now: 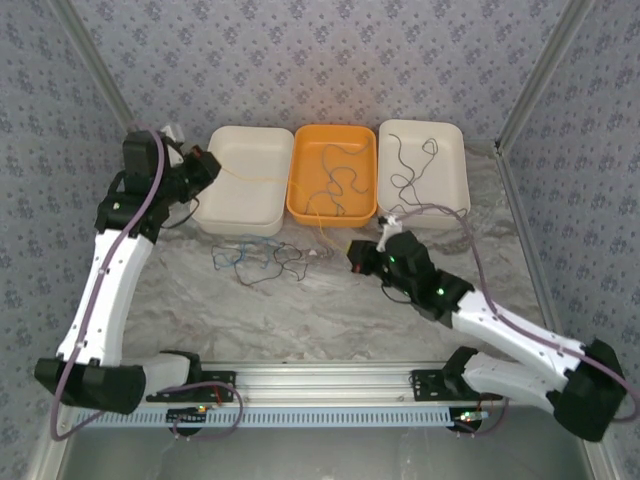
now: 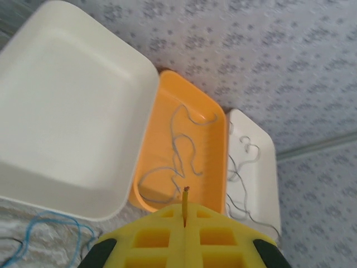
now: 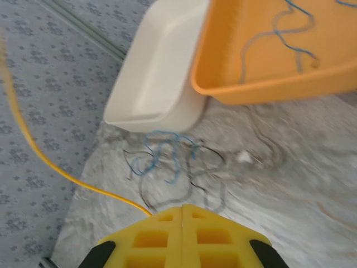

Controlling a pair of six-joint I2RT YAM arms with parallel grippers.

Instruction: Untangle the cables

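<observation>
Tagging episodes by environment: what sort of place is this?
Probably a lab robot test cell: patterned backdrop walls box in a marble-look table; an aluminium rail carries the left arm and right arm; an orange tray sits at the back.

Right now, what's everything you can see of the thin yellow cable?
The thin yellow cable is a flexible, plastic-looking strand. One tip pokes up between the shut left fingers; from there it spans the white rectangular plastic tray toward the orange rectangular plastic tray. The shut right fingers pinch it further along, where it arcs away above the marbled table. Its path across the orange tray is unclear.
</observation>
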